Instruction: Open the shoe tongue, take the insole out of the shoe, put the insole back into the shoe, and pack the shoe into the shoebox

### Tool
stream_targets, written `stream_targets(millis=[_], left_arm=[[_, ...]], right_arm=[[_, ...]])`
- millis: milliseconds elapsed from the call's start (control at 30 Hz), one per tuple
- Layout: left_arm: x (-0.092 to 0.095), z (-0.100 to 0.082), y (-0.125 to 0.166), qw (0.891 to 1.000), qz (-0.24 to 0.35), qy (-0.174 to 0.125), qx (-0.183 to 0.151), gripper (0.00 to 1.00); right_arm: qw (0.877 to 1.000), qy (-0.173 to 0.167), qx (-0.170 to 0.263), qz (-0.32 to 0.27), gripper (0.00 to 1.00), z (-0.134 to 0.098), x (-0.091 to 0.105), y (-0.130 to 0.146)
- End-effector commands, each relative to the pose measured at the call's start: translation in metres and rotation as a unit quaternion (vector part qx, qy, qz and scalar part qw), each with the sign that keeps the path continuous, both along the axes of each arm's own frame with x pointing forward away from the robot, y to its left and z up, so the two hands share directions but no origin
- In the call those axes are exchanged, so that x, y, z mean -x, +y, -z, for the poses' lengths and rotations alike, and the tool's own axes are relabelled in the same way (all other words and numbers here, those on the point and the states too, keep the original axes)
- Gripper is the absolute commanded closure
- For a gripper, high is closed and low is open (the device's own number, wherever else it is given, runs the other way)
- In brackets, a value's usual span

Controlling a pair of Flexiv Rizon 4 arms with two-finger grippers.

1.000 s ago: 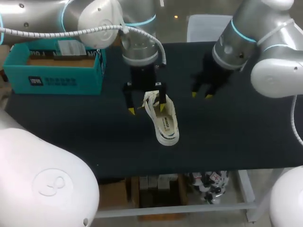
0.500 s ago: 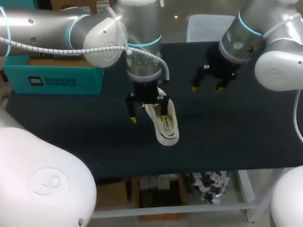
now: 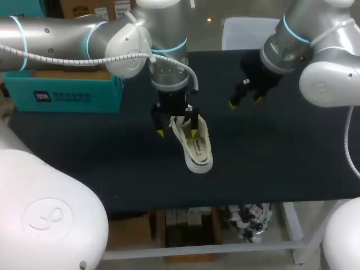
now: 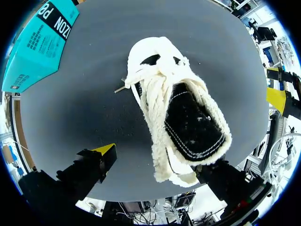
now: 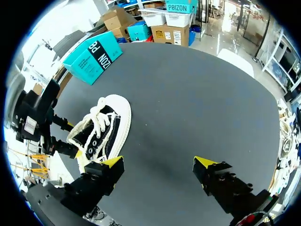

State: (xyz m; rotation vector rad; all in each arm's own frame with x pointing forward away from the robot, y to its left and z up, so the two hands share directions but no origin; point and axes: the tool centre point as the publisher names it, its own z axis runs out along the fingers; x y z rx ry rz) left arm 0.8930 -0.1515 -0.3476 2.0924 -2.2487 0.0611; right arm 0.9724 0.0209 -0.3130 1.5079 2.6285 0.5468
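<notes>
I see a black-topped table (image 3: 281,157) carrying two things. A black-and-white lace-up sneaker (image 3: 196,147) stands on its sole close to the middle, its toe pointing to about 11 o'clock and its heel to 5. A teal shoebox (image 3: 64,93) sits well apart from it, out at 10 o'clock by the table's edge.

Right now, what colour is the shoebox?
The shoebox is teal with white lettering, seen best in the right wrist view.

clear: table (image 3: 292,157) right of shoe (image 3: 197,149) | blocked: left gripper (image 3: 176,133) astride shoe, maybe touching
</notes>
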Motion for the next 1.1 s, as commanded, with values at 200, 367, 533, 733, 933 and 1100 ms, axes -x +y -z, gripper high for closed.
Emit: stream_targets(millis=[200,367,533,733,933,1100], left_arm=[[-0.018,0.009,-0.017,1.000,-0.001,0.020,-0.011,1.00],[-0.011,0.015,-0.017,1.000,-0.004,0.018,-0.010,1.00],[-0.002,0.020,-0.017,1.000,-0.008,0.017,-0.010,1.00],[0.004,0.018,-0.016,1.000,-0.010,0.004,-0.011,1.00],[0.001,0.004,-0.015,1.000,-0.009,-0.012,-0.014,1.00],[-0.006,-0.016,-0.013,0.999,-0.002,-0.030,-0.014,1.00]], right_arm=[[0.999,-0.008,-0.004,-0.032,0.00,0.008,-0.011,-0.006],[0.999,-0.007,-0.001,-0.040,0.00,0.010,-0.013,-0.009],[0.999,-0.006,0.000,-0.042,0.00,0.010,-0.014,-0.011],[0.998,-0.006,0.007,-0.055,0.00,0.009,-0.012,-0.011],[0.996,-0.007,0.029,-0.079,0.00,0.003,-0.007,-0.010],[0.993,0.001,0.053,-0.107,0.00,-0.001,-0.005,-0.004]])
